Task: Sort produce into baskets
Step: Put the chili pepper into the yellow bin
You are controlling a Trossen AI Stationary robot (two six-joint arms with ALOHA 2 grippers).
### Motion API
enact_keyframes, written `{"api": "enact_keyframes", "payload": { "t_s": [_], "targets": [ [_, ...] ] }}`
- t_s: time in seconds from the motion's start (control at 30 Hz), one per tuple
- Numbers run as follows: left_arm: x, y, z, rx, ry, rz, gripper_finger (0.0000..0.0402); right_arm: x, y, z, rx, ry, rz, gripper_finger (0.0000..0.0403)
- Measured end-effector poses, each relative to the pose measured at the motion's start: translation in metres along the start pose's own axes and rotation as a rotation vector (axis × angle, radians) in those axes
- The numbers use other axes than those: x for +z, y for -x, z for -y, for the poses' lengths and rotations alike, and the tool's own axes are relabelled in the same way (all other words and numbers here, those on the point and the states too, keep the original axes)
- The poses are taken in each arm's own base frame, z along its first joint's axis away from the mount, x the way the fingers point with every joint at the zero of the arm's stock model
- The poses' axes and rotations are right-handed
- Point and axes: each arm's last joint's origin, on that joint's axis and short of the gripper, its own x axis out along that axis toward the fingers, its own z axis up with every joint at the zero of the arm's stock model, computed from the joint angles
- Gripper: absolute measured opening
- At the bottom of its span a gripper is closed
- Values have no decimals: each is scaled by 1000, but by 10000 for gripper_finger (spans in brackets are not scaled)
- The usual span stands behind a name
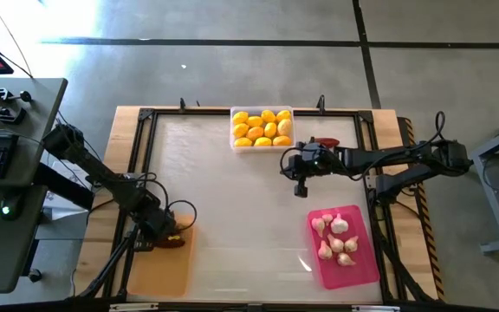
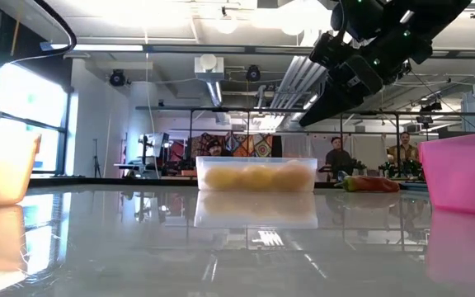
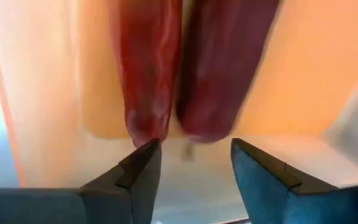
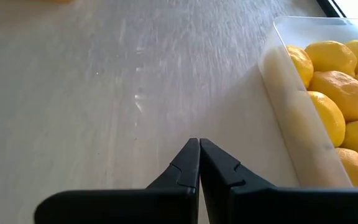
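Behind the bench a workshop hall shows, with people far off; the bench (image 1: 232,217) itself is pale and glossy. My left claw (image 1: 165,232) hangs over the near left corner, above the orange basket (image 1: 158,269), fingers (image 3: 143,171) parted with nothing between them. Two dark red chili peppers (image 3: 185,68) lie side by side in that basket just beyond my fingertips, apart from them. My right claw (image 4: 199,163) hovers above the middle of the bench, near the far edge, fingers (image 4: 185,168) pressed together and empty, just beside the clear basket (image 1: 262,128) full of lemons (image 4: 347,87). The pink basket (image 1: 345,250), toward the near right corner, holds the garlic bulbs (image 1: 336,238). One more chili pepper (image 1: 325,142) rests loose on the bench by the far edge, right of the clear basket and beside my right arm.

Handling, as I judge it: a chili is light, waxy-skinned and slippery, long and somewhat bendable, so I would take it across its middle, fingers crosswise to its length, with a gentle squeeze. Near the tip it would swing or slide out. Lemons are firm, round and apt to roll. Garlic is light, with papery skin that could flake under a hard pinch.
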Motion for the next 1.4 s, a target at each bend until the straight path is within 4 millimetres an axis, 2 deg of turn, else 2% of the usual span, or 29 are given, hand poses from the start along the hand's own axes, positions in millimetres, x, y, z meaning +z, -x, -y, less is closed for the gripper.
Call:
{"api": "enact_keyframes", "payload": {
  "t_s": [0.17, 0.3, 0.4, 0.5, 0.6, 0.67, 0.87, 1.07, 1.27, 1.4],
  "targets": [
    [-1, 0, 1, -21, -60, -18, 201, 0, 0, 0, 0, 1, 0, 0],
    [5, 5, 4, -8, -67, 56, 188, 0, 0, 0, -9, 17, -1, 0],
    [16, 11, 7, -25, -101, 163, 152, 1, 0, 1, -18, 50, 10, 0],
    [27, 17, 6, -52, -159, 249, 97, 5, 0, 1, -25, 63, 48, 0],
    [40, 21, -1, -65, -226, 341, 33, 7, 0, 1, -31, 94, 80, 0],
    [49, 24, -9, -55, -261, 412, 9, 3, -2, 1, -38, 119, 135, 0],
    [78, 37, -35, -41, -413, 676, 7, -26, -4, 8, -50, 107, 184, 0],
    [94, 48, -66, -26, -490, 913, 2, -31, 8, 19, -95, 43, 205, 0],
    [97, 54, -83, 31, -483, 951, 1, -29, 19, 21, -119, -13, 226, 0],
    [97, 54, -86, 39, -475, 951, 0, -32, 28, 23, -219, -42, 181, 0]
  ]
}}
